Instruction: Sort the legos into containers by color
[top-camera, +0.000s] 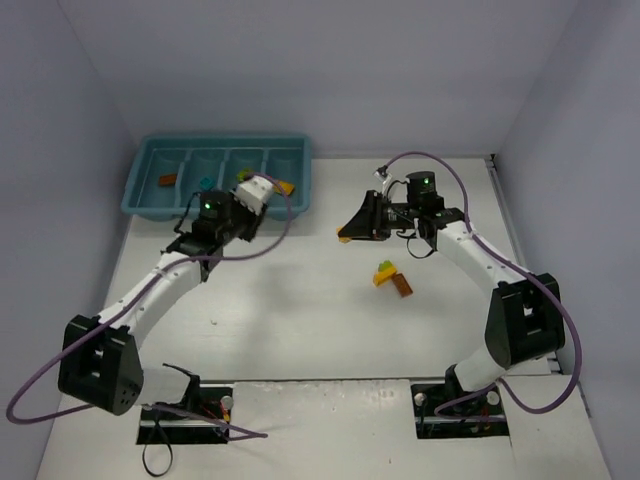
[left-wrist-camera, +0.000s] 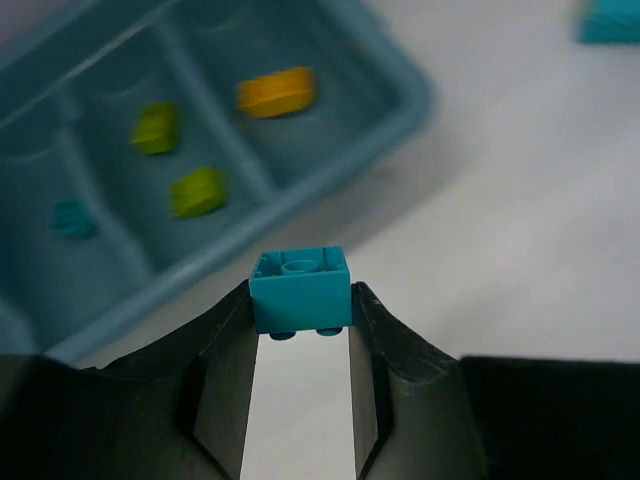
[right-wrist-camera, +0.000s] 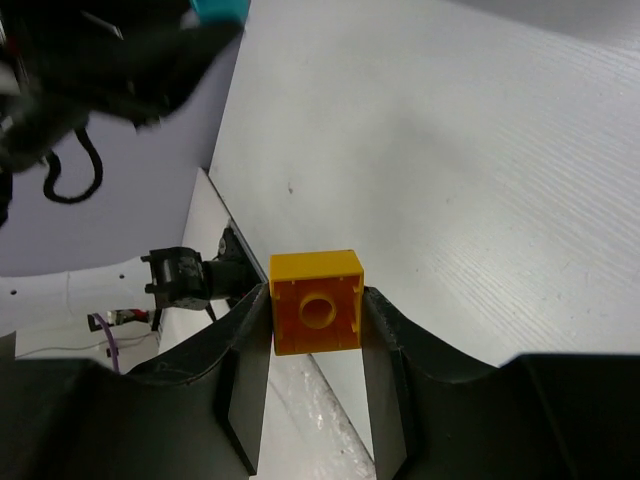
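The teal-blue tray (top-camera: 150, 205) stands at the back left. In the left wrist view its compartments (left-wrist-camera: 330, 150) hold a teal brick (left-wrist-camera: 72, 218), two lime green bricks (left-wrist-camera: 197, 191) and a yellow-orange brick (left-wrist-camera: 276, 92). A brown-orange brick (top-camera: 168, 180) lies in the leftmost compartment. My left gripper (left-wrist-camera: 300, 305) is shut on a teal brick (left-wrist-camera: 300, 288), held over the table just in front of the tray; the gripper also shows in the top view (top-camera: 262, 196). My right gripper (right-wrist-camera: 316, 312) is shut on a yellow brick (right-wrist-camera: 316, 302), held above the table's middle (top-camera: 345, 233).
A lime green brick, a yellow brick (top-camera: 384, 271) and a brown-orange brick (top-camera: 402, 285) lie together on the table right of centre. A blurred teal shape (left-wrist-camera: 610, 20) sits at the top right edge of the left wrist view. Grey walls close in the table.
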